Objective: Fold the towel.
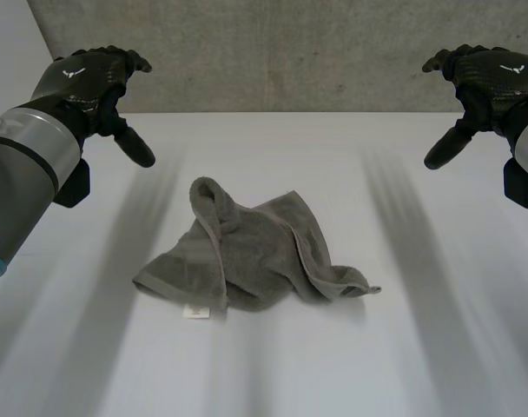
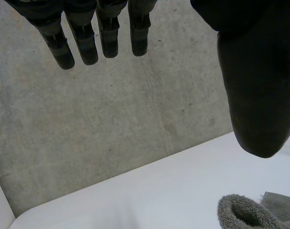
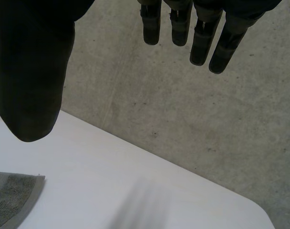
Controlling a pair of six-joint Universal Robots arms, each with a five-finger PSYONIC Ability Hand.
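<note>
Left hand point(image 1: 86, 82) raised at table's point(image 1: 438, 347) far left, fingers relaxed, empty. Towel point(image 1: 251, 256) crumpled mid-table between hands, below both, long axis left-right, slightly nearer left hand. Right hand point(image 1: 490, 82) raised far right, fingers relaxed, empty.

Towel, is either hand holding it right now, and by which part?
Nothing is held. The left hand and right hand are both open, apart from the towel, which lies crumpled on the table.
</note>
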